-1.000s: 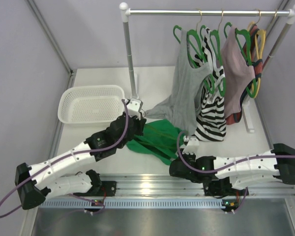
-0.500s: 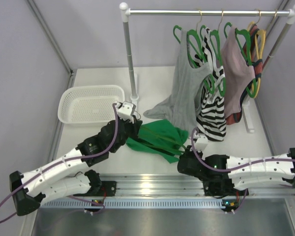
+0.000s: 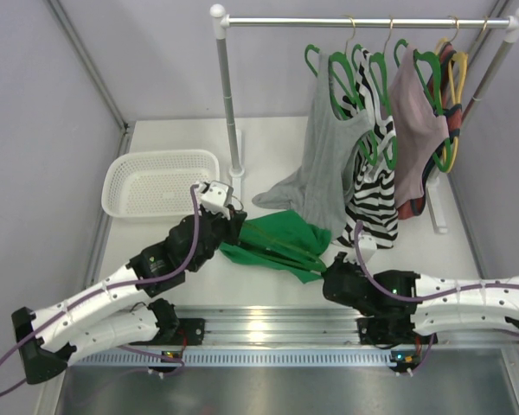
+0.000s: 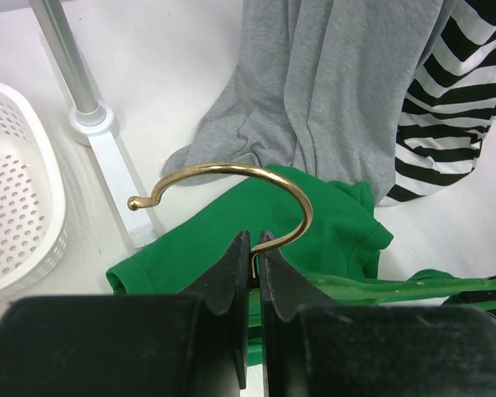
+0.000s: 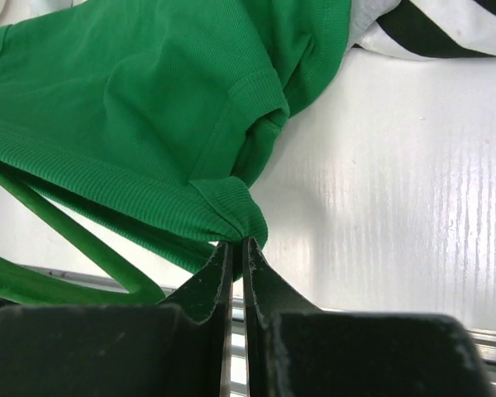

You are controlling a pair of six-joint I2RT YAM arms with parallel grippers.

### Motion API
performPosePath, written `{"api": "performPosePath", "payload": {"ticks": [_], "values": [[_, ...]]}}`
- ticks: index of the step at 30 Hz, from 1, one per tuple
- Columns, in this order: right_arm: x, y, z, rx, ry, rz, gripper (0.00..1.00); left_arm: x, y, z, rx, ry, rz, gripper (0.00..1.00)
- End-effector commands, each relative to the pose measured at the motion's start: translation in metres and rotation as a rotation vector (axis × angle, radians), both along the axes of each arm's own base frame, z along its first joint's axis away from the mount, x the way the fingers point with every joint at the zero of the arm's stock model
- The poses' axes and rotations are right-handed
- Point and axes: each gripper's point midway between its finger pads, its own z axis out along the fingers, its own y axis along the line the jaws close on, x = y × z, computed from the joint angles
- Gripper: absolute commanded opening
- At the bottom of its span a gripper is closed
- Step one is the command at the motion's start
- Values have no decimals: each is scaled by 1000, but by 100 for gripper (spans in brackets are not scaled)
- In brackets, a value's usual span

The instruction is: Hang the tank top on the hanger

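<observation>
While left claw (image 4: 254,240) pinches hanger (image 4: 231,169), right claw (image 5: 238,244) nips tank top (image 5: 149,99).

No text, label, brand, number or sign can be read in any of the views.
</observation>
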Motion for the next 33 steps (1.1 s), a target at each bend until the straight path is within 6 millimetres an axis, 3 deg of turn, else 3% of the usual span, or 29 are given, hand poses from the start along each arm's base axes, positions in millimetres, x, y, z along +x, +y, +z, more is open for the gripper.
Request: {"api": "performPosePath", "payload": {"ticks": [1, 10, 20, 33], "values": [[7, -21, 11, -55, -34, -27, 0, 5, 9, 16, -9, -76, 31, 0], [7, -27, 19, -45, -37, -18, 0, 11, 14, 16, 20, -79, 71, 0], [4, -20, 37, -32, -37, 30, 0, 19, 12, 13, 32, -69, 109, 0], [-1, -24, 33, -41, -13, 53, 0, 30, 13, 11, 59, -56, 182, 0]]}}
